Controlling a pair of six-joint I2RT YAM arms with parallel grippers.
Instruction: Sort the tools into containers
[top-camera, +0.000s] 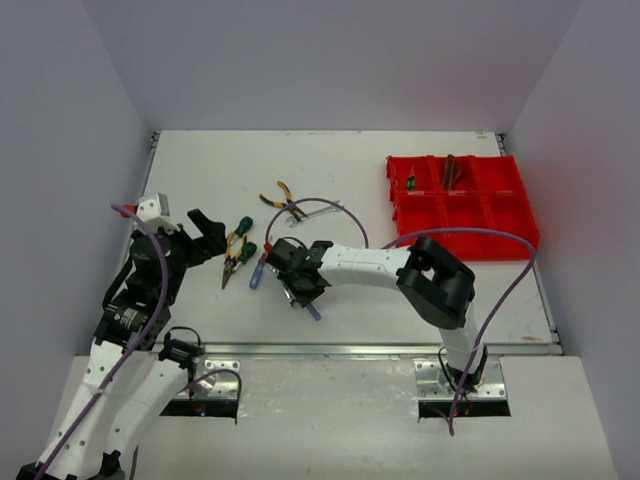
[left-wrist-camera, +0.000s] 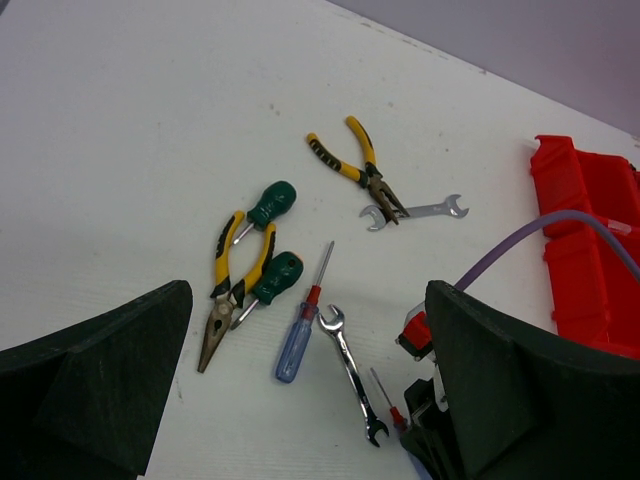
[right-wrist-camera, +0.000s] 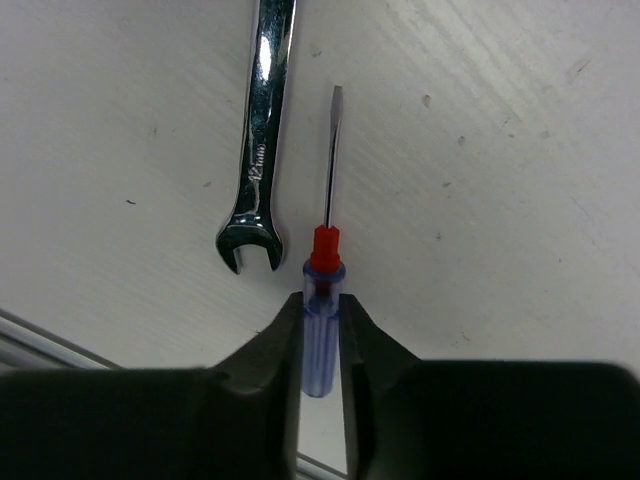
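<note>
On the white table (top-camera: 200, 170): the right gripper (top-camera: 298, 290) clamped on a blue-handled screwdriver (top-camera: 313, 312) — the left gripper (top-camera: 209, 230) gaping.
Top view: the red bin tray (top-camera: 515, 240) sits at the far right, well apart from the loose tools; 2 of its back compartments hold tools. Left wrist view: the left jaws stand fully apart and hold nothing; beyond them lie yellow-handled pliers (left-wrist-camera: 232, 290) touching 2 green screwdrivers (left-wrist-camera: 272, 205), a second blue screwdriver (left-wrist-camera: 297, 340), a wrench (left-wrist-camera: 352, 375), and black-and-yellow pliers (left-wrist-camera: 350, 165) touching another wrench (left-wrist-camera: 425, 211). Right wrist view: both fingers (right-wrist-camera: 270, 370) press the clear blue handle just below its red collar — shaft pointing away, just beside the wrench.
</note>
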